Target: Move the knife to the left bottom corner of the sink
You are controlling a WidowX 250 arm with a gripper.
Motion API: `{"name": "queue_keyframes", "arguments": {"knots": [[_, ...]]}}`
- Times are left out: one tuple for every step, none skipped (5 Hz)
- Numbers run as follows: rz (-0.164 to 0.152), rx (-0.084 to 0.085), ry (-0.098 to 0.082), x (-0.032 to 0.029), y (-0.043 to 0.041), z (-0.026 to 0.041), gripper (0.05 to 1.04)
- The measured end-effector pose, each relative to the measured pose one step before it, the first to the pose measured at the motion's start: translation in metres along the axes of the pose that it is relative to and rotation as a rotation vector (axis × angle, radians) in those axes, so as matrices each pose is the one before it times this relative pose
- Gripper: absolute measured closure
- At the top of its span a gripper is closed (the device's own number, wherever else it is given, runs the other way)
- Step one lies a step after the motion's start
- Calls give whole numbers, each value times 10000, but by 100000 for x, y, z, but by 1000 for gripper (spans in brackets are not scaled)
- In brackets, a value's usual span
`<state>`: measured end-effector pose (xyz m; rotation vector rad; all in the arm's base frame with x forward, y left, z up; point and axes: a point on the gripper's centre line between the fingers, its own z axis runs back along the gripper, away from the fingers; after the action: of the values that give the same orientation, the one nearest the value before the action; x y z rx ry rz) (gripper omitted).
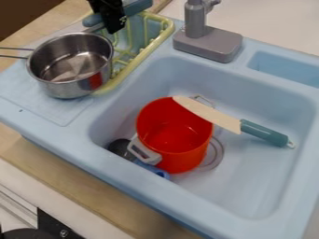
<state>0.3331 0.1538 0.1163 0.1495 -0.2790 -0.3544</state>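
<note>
The knife (207, 113) has a cream blade and a teal handle. It lies slanted inside the light blue sink (283, 121), its blade tip over the rim of a red pot (168, 133) and its handle toward the sink's right side. My black gripper (113, 25) is at the upper left, over the yellow-green dish rack, well away from the knife. A teal bar (138, 6) shows on both sides of the gripper; whether the two touch I cannot tell.
A steel saucepan (72, 86) stands on the drainboard beside the yellow-green rack (134, 65). The grey faucet (209, 43) rises behind the basin. Dark and blue items (152, 169) lie at the red pot's lower left, partly under its grey handle.
</note>
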Motion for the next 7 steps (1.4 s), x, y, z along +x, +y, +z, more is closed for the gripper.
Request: {"name": "queue_keyframes", "arguments": {"knots": [[-237, -239, 383, 222, -4, 1095, 700], [-376, -225, 556, 656, 25, 2424, 700], [-289, -656, -28, 310, -803, 962, 700], [-200, 31, -105, 21, -1915, 153, 700], [-460, 517, -421, -230, -3170, 708, 700], [-435, 61, -230, 176, -2246, 819, 700], [57, -130, -95, -567, -2475, 1480, 700]]}}
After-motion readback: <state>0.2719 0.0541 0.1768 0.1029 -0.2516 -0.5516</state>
